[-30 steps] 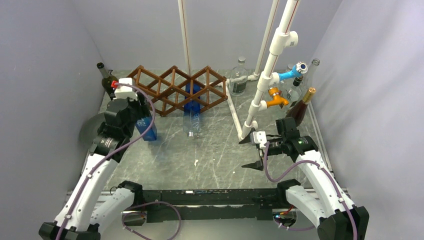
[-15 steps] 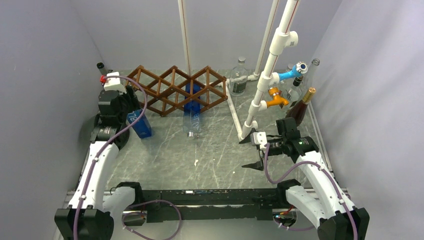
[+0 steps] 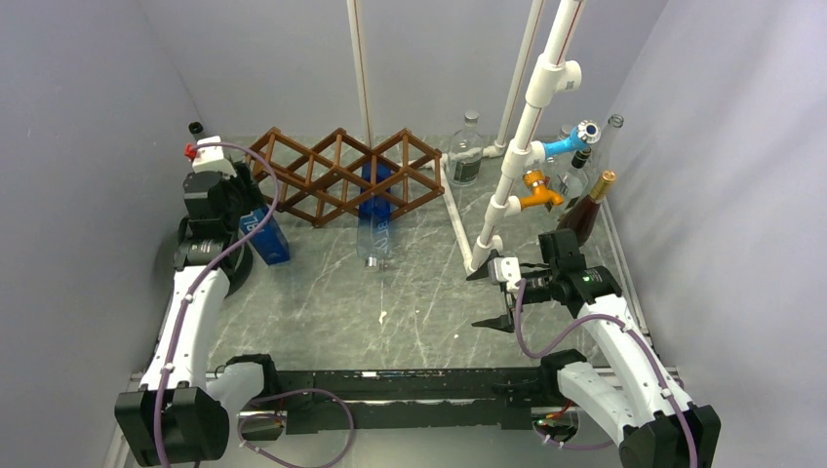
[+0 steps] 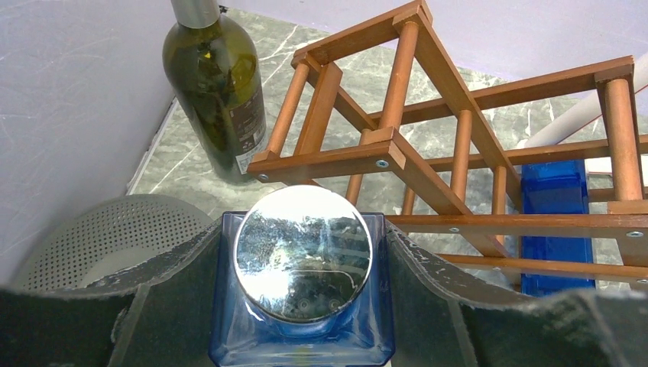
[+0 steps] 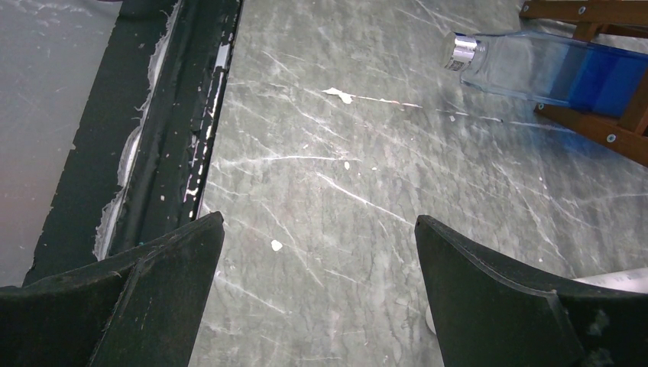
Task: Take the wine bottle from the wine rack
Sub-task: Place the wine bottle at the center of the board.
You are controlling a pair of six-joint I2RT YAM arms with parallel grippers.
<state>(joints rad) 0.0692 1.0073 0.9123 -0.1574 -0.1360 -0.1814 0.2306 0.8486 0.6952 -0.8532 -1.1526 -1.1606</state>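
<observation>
Leave the right gripper [image 3: 485, 299] idle at lower right, spread wide over the grey marble table [image 3: 410, 312], gripping nothing. At mid left, hold firm with the left gripper [image 4: 302, 252], partly closed around the blue square glass bottle with a silver cap [image 3: 265, 237], just off the left end of the brown wooden lattice rack [image 3: 341, 175]. Carry level, avoiding the dark green glass bottle [image 4: 218, 84] behind. Swung leftward since a second ago, farther from the rack. Unchanged on the right.

White arm shells [image 3: 185, 322], black joints, looping purple cables [image 3: 518, 317] — black wedge fingers [image 5: 489, 306].
</observation>
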